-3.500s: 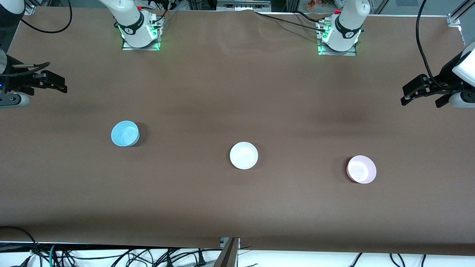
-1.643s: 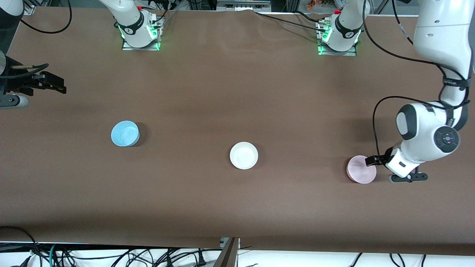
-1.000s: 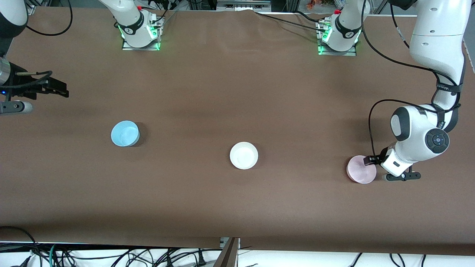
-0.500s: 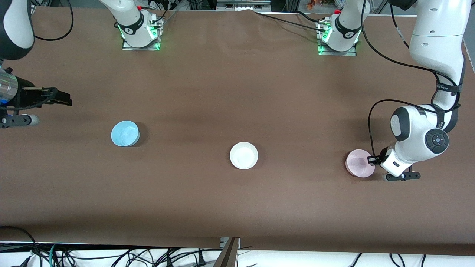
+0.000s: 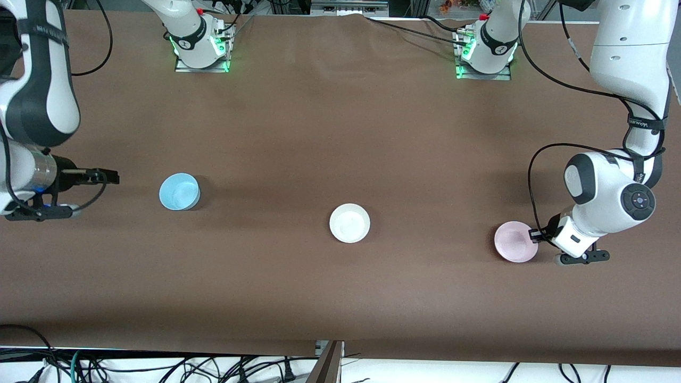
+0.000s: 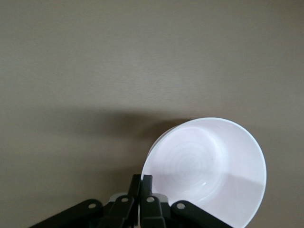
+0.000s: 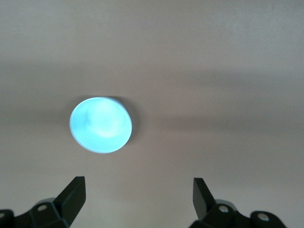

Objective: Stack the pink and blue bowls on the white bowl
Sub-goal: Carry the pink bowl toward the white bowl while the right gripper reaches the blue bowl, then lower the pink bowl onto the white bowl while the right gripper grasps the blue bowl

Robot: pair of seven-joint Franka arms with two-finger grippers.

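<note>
Left gripper (image 5: 533, 235) pinches the pink bowl's (image 5: 514, 242) rim.

Brown table (image 5: 340, 133) (evenly lit), tangled cables (image 5: 159, 367) on pale floor along its near edge

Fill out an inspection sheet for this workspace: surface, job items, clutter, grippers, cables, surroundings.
Surface: brown table, bare apart from three bowls.
Job's things: pink bowl at the left arm's end; white bowl mid-table; blue bowl toward the right arm's end. None stacked.
Clutter: nothing seen.
Grippers: left gripper shut on the pink bowl's rim; right gripper open, beside the blue bowl.
Cables: black cable looping along the left arm.
Surroundings: loose cables below the table's near edge.
</note>
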